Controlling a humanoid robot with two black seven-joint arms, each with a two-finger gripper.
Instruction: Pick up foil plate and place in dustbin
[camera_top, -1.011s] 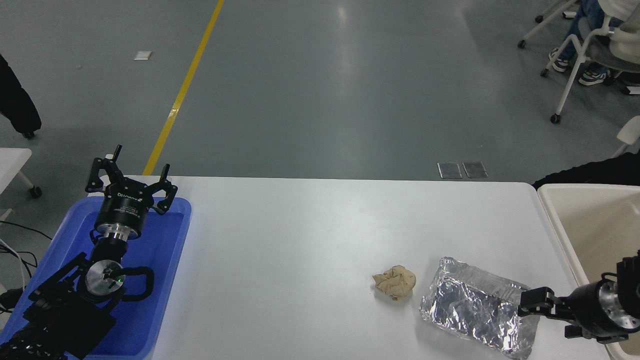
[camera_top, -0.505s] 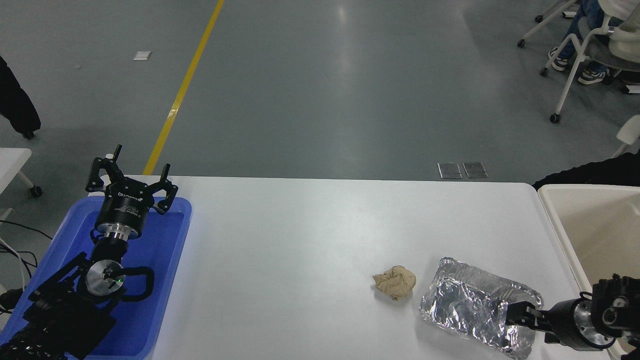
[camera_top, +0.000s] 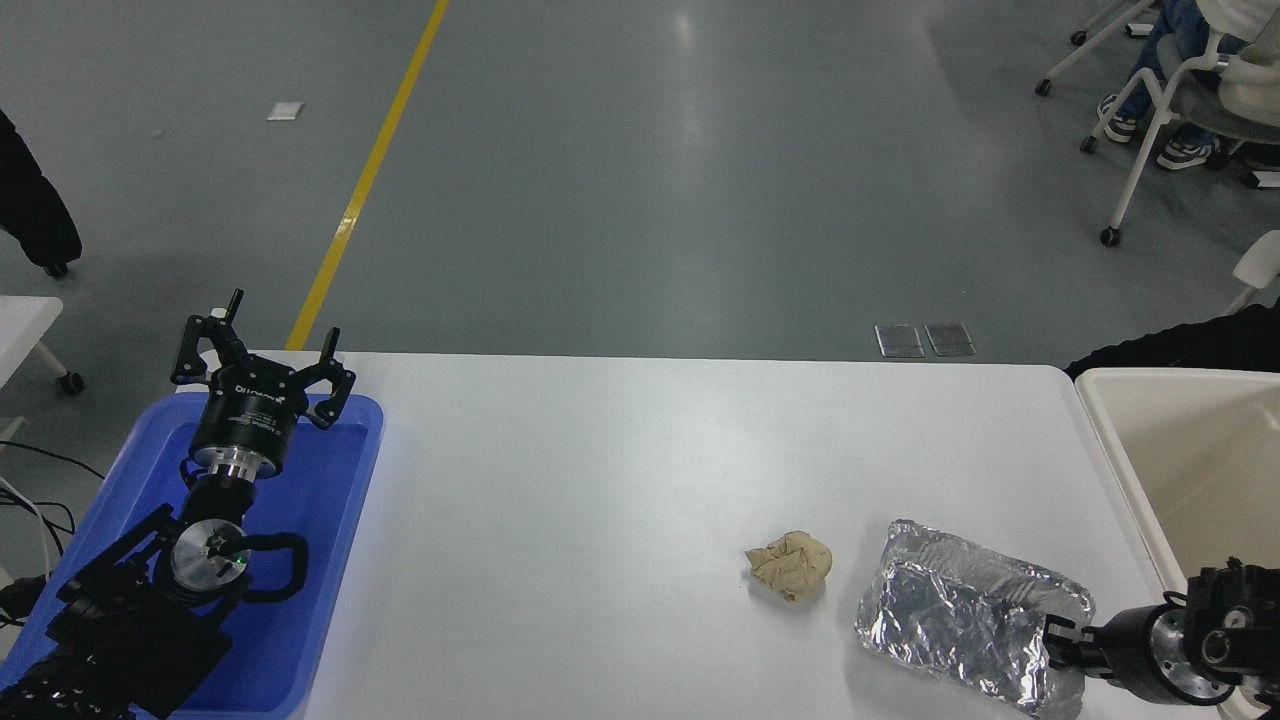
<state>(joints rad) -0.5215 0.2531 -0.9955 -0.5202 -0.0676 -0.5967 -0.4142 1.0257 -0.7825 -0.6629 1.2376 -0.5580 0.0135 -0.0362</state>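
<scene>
Foil plate (camera_top: 960, 620) touching right gripper (camera_top: 1058, 640); table-bound.

The white table (camera_top: 620, 500) carries a foil plate (camera_top: 960, 620), which lies right at the right gripper (camera_top: 1050, 640), its near right edge against the black tip. A crumpled tan paper ball (camera_top: 790, 564) sits just beyond the plate, farther from that gripper. A blue tray (camera_top: 330, 560) rests at the opposite end, under the left gripper (camera_top: 262, 375).
</scene>
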